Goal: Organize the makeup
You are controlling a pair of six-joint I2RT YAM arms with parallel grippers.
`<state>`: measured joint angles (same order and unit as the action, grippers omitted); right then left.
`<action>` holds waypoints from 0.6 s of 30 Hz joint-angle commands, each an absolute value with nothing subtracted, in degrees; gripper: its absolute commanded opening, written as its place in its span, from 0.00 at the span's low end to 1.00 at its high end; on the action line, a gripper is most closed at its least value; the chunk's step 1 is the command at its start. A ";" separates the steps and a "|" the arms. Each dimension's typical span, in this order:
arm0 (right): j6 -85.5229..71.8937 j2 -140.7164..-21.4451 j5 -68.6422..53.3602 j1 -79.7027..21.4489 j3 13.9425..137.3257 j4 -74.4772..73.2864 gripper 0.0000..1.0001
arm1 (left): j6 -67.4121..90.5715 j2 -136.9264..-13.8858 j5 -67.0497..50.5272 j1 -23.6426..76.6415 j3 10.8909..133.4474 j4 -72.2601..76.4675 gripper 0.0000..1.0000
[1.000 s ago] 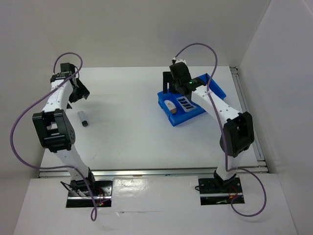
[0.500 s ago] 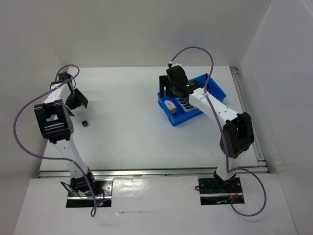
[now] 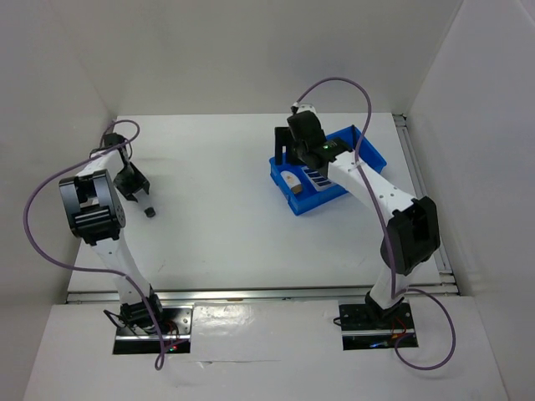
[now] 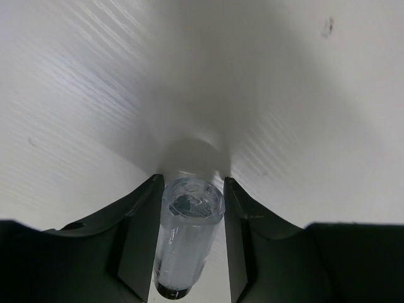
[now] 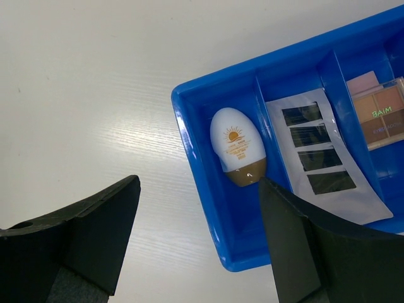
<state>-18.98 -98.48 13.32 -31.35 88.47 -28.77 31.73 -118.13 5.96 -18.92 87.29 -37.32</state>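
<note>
My left gripper (image 4: 191, 183) is shut on a small clear tube with a dark cap (image 4: 188, 237), one piece of the makeup, low over the white table at the far left (image 3: 147, 208). My right gripper (image 5: 199, 186) hangs open over the back-left corner of the blue tray (image 5: 183, 120), holding nothing. In the tray lie a white egg-shaped piece with a tan base (image 5: 234, 146), a silver palette with dark rectangles (image 5: 322, 154) and a pink and tan compact (image 5: 379, 113). No brushes show.
The blue tray (image 3: 373, 152) sits tilted at the back right of the table. White walls close in the table at the left, back and right. A metal rail (image 3: 251, 292) runs along the near edge.
My left gripper came down over the clear tube and shut on it. The right gripper shifted only slightly above the tray and stayed open.
</note>
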 commanded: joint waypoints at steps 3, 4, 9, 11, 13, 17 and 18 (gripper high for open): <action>-20.21 -94.75 14.59 -32.34 88.33 -28.21 0.83 | 31.12 -111.80 3.33 -15.12 84.99 -37.09 0.10; -20.21 -94.75 14.59 -32.34 88.33 -28.21 0.83 | 31.11 -111.80 3.34 -14.60 84.99 -37.09 0.10; -20.74 -93.69 14.59 -32.87 88.33 -29.27 0.83 | 30.59 -107.07 0.98 -11.61 84.99 -38.23 0.09; -20.74 -93.17 15.21 -32.87 87.80 -29.27 0.83 | 30.06 -105.30 0.26 -9.50 84.99 -38.23 0.05; -21.27 -93.16 15.82 -32.87 87.80 -29.79 0.83 | 30.06 -102.75 -2.63 -6.08 84.99 -38.23 0.00; -21.80 -92.64 17.66 -32.87 87.80 -31.03 0.83 | 31.46 -100.11 -5.19 2.25 85.95 -38.23 0.00; -21.80 -92.64 18.62 -32.87 87.80 -31.81 0.83 | 32.07 -100.11 -6.06 4.03 86.74 -38.23 0.00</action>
